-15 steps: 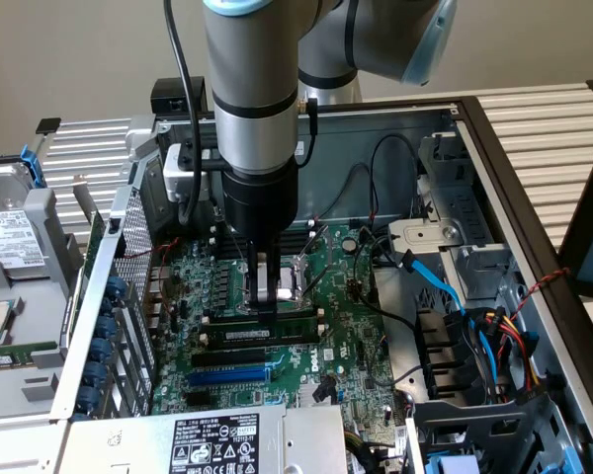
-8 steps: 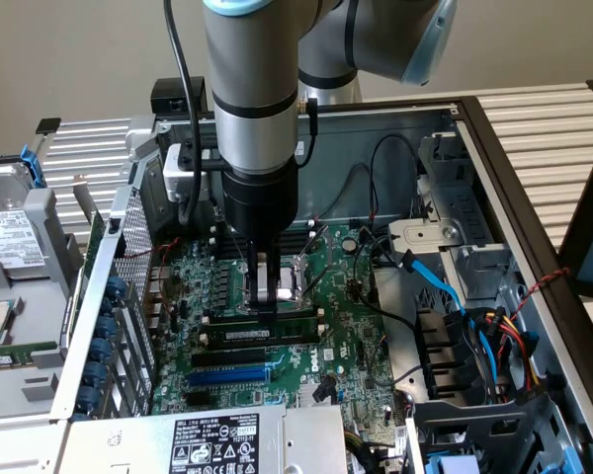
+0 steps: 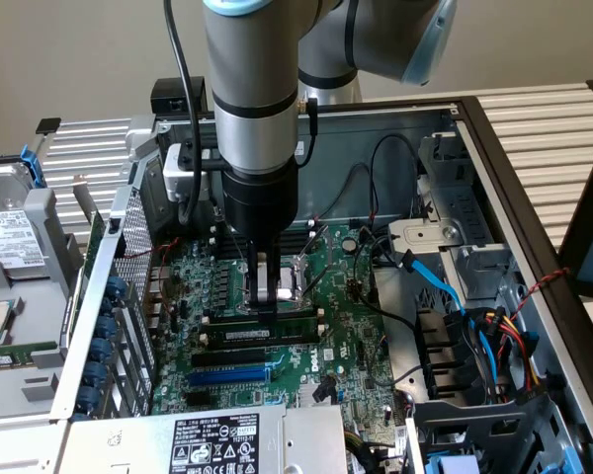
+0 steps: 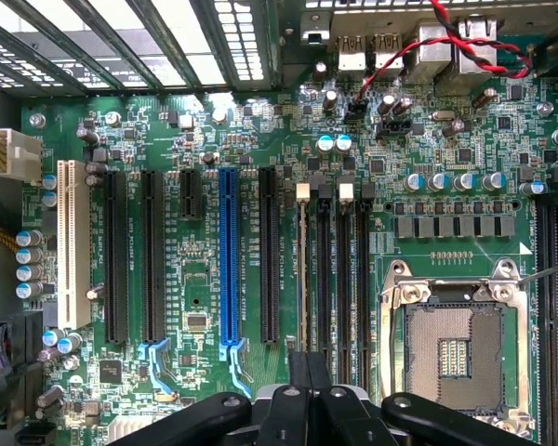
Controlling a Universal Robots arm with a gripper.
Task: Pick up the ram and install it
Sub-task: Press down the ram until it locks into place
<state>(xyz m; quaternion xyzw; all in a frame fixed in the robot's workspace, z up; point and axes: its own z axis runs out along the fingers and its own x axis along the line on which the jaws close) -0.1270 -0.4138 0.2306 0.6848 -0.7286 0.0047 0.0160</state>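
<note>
Motherboard (image 4: 205, 307) below; ram (image 4: 304, 269) stands in slot just ahead of fingers (image 4: 309, 395)

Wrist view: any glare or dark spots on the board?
Wrist view: board evenly lit, bright blowout through the slats above it, pincer reads near-black. Exterior view: arm carries soft highlights and shades the board beneath it.

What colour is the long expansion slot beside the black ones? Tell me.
Blue expansion slot, clearest in the wrist view.
</note>
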